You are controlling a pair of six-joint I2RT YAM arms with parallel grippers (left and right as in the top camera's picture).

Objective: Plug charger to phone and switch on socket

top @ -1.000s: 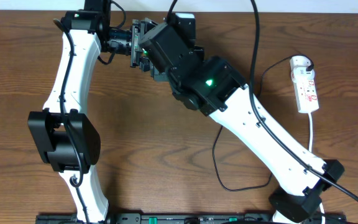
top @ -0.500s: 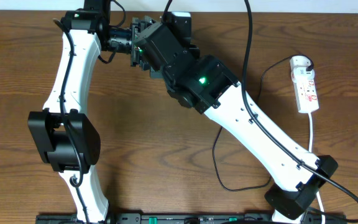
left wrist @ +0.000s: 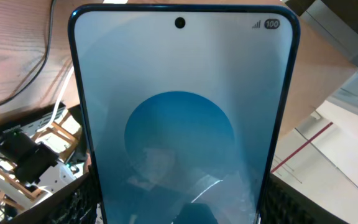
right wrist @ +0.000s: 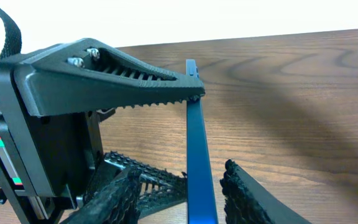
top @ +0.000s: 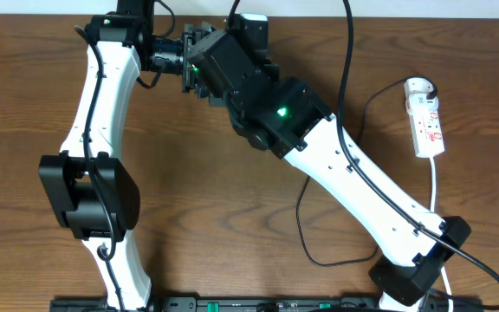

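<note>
Phone [right wrist: 194, 155] is up off the surface, edge-on to my right wrist camera, with its long axis running straight out from between the right jaws. Those jaws straddle it, partly drawn in, with a gap showing on one flank, so I call no grip yet. The left jaws clamp it across its width at the far end. In the left wrist view the screen's camera hole points away, so I judge the port end sits by the right jaws. Charger [top: 305, 227] lies looped on the wooden surface [top: 215, 217] beside the right arm [top: 353, 173], and I can't find its tip. Socket [top: 426, 117] sits well apart to the right, with bare wood around it.
</note>
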